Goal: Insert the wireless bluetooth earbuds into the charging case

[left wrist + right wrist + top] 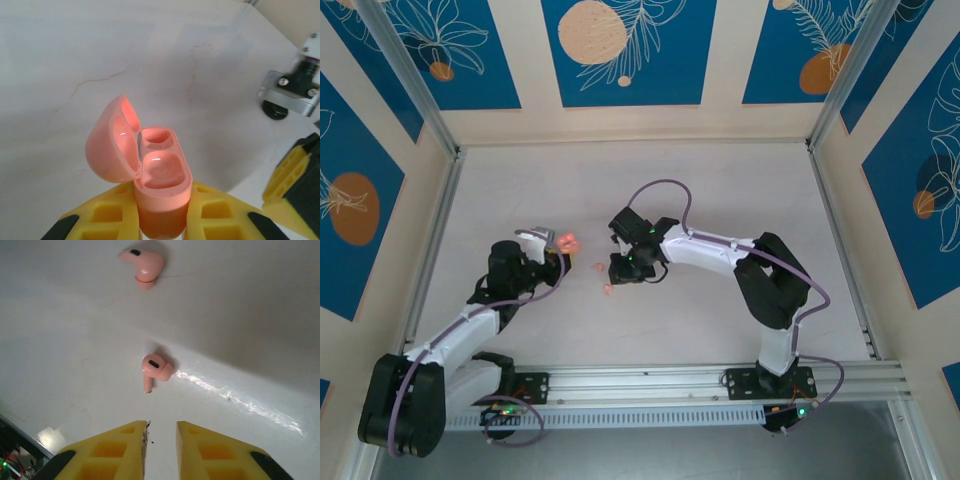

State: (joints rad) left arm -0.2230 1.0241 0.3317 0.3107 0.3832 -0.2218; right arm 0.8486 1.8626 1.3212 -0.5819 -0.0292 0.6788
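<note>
Salmon-pink plastic marks the left of the scene: the charging case (160, 175) is clenched at its base between the yellow fingers (112, 215) of the left gripper (162, 212), its lid (107, 145) hinged back and both wells (160, 170) bare. To the right of the case, near it but not touching it, one pink earbud (155, 369) and a second earbud (144, 264) lie loose and apart on the white table (250, 315). Farther right of the case again, the right gripper (161, 432) hovers just short of the first bud, its fingers a narrow slit apart and grasping nothing. By this showing the job has barely begun: the case stands open and ready, but neither bud is lifted or seated, so both pick-ups and both insertions appear to remain.
</note>
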